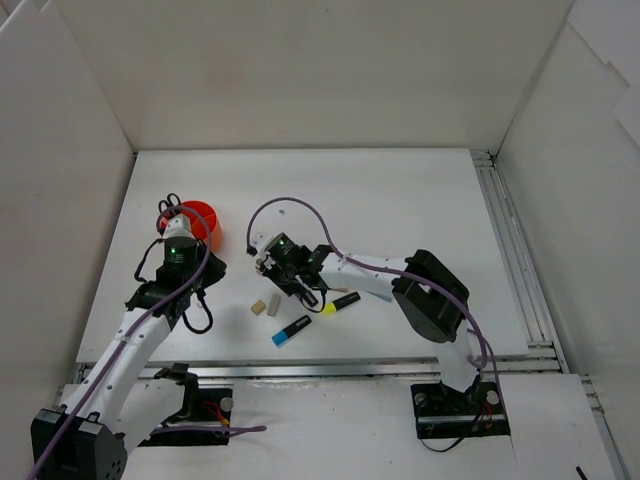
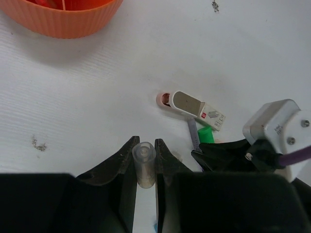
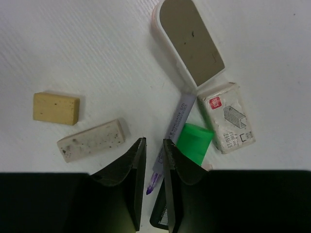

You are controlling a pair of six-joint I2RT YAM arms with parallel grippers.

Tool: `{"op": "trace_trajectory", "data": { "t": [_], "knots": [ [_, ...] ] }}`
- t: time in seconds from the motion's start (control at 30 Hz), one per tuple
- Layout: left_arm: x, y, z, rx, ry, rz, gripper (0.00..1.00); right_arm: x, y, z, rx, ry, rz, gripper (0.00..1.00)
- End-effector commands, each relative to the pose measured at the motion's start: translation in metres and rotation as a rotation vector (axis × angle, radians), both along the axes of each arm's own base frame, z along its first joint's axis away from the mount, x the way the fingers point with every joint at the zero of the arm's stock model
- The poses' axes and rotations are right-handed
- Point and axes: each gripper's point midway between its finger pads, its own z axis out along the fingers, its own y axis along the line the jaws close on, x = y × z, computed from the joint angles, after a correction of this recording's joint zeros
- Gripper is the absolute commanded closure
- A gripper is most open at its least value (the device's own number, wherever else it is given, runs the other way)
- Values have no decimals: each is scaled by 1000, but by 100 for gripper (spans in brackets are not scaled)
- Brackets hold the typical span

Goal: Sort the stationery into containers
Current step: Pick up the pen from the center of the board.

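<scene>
- The left pincer (image 2: 145, 143) pinches a small translucent plastic tube (image 2: 144, 167) well above the white worktop (image 2: 97, 97).
- The round ribbed orange-red plastic holder (image 2: 68, 24) stands just beyond it, apart.
- The right pincer (image 3: 154, 141), nearly pressed together, is opening above a thin lilac pen (image 3: 179, 119).
- A beige block eraser (image 3: 56, 108) and a speckled grey-white eraser (image 3: 91, 141) lie beside it.

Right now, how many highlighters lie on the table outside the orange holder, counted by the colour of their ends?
Green-ended highlighter: 1
Yellow-ended highlighter: 1
Blue-ended highlighter: 1
Total: 3
</scene>
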Motion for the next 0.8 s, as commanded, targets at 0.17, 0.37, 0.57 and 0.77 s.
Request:
{"op": "trace_trajectory", "data": {
  "t": [0.17,0.37,0.57,0.77],
  "knots": [
    [5,3,-44,-60,126,111,90,22,10,-5,13,-12,-130,78],
    [16,-15,-71,-109,203,62,84,22,3,-9,-17,-25,-146,73],
    [20,-24,-91,-132,269,34,73,19,-2,0,-12,-38,-150,66],
    [20,-25,-94,-130,269,31,63,13,-6,10,-2,-40,-143,61]
  ]
}}
